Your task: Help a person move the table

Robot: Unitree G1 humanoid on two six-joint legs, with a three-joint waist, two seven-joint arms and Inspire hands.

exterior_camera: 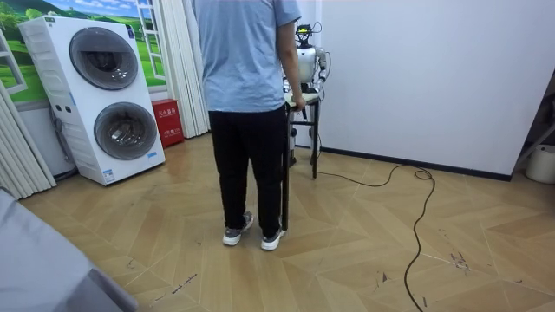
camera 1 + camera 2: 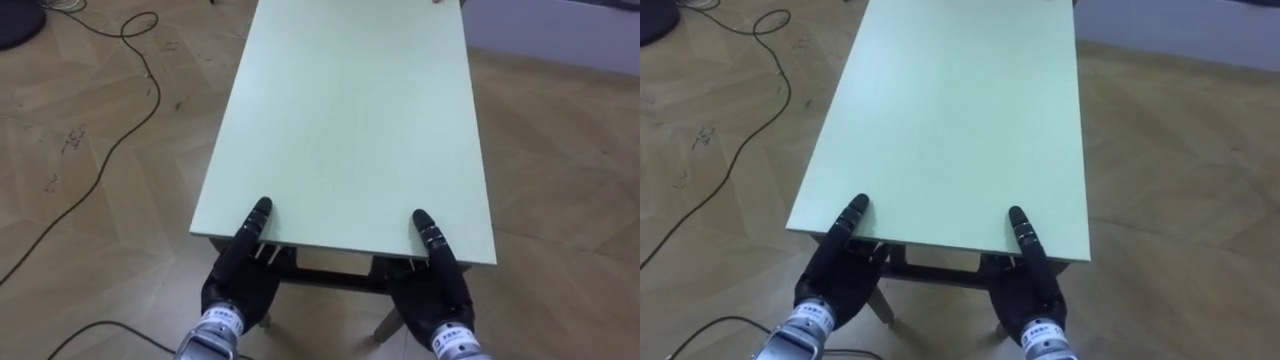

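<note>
A table with a pale green top (image 2: 350, 120) and dark legs stretches away from me. My left hand (image 2: 240, 285) and right hand (image 2: 435, 295) clasp its near edge, each with the thumb flat on the top and the fingers tucked beneath. In the room view a person (image 1: 247, 87) in a blue shirt and black trousers stands at the far end with their back to the camera. One of the person's hands (image 1: 297, 102) holds the table (image 1: 284, 173) there. I stand behind it by the white wall.
A dark cable (image 2: 110, 150) snakes over the wooden floor to my left, and the same cable (image 1: 416, 208) lies on the room view's right. Stacked white washing machines (image 1: 104, 95) and a red box (image 1: 165, 121) stand on the room view's left.
</note>
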